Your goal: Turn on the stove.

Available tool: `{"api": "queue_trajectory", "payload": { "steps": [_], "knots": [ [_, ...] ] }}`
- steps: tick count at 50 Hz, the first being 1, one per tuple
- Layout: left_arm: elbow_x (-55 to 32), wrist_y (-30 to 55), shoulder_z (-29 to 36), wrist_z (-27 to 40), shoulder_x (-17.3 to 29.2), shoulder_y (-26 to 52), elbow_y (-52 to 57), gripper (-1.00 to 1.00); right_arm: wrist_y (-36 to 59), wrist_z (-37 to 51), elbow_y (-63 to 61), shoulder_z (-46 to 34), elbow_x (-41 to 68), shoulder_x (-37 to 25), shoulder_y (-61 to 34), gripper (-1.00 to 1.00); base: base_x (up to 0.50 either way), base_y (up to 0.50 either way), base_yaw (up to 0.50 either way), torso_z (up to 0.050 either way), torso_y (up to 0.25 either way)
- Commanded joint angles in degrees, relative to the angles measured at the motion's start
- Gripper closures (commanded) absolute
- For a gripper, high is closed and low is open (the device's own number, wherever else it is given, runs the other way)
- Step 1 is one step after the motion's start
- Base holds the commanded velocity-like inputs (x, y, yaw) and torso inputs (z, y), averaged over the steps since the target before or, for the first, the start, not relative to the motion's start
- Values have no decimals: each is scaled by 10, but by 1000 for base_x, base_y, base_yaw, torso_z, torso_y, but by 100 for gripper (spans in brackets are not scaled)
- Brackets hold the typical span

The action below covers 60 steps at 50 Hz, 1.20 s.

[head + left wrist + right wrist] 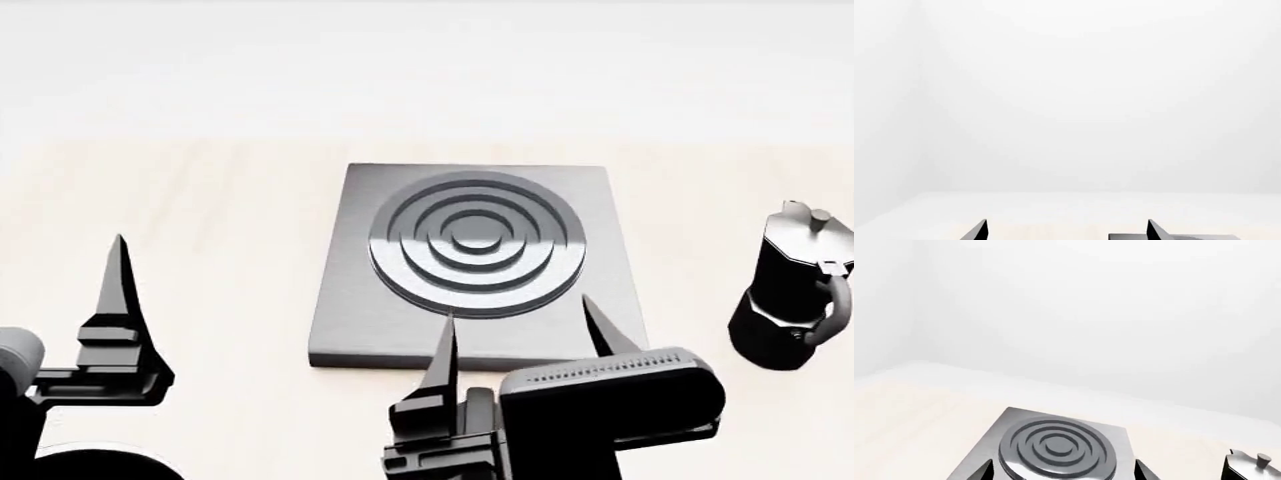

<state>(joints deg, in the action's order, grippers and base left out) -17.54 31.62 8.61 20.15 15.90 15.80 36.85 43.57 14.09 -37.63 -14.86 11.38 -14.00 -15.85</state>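
Stove [470, 262] is the landmark: a square grey slab with a ringed burner [478, 242], flat on the pale table [200, 200]. Against its near edge stands the right gripper [523, 335], its two dark fingers spread wide apart and pointing over the slab's front edge, holding nothing; whether they touch the metal cannot be told. Well to the stove's left, the left gripper [1067, 230] is likewise parted and empty. To the stove's right stands a black moka pot [798, 290]. The knob on its lid is visible.
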Motion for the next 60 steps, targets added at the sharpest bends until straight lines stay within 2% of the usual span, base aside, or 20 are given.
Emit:
{"api": "queue_trajectory", "payload": {
  "steps": [1, 34, 60],
  "knots": [
    [-2, -4, 1, 2, 2, 0, -3, -100, 22, -5, 25, 1, 20, 8, -9, -100, 0, 0, 0, 0, 0],
    [-7, -9, 7, 8, 7, 2, -11, -100, 79, -8, 122, 14, 68, 30, -27, -100, 0, 0, 0, 0, 0],
    [-10, -16, 10, 12, 11, 2, -19, -100, 121, 2, 152, 29, 98, 38, -34, -100, 0, 0, 0, 0, 0]
  ]
}}
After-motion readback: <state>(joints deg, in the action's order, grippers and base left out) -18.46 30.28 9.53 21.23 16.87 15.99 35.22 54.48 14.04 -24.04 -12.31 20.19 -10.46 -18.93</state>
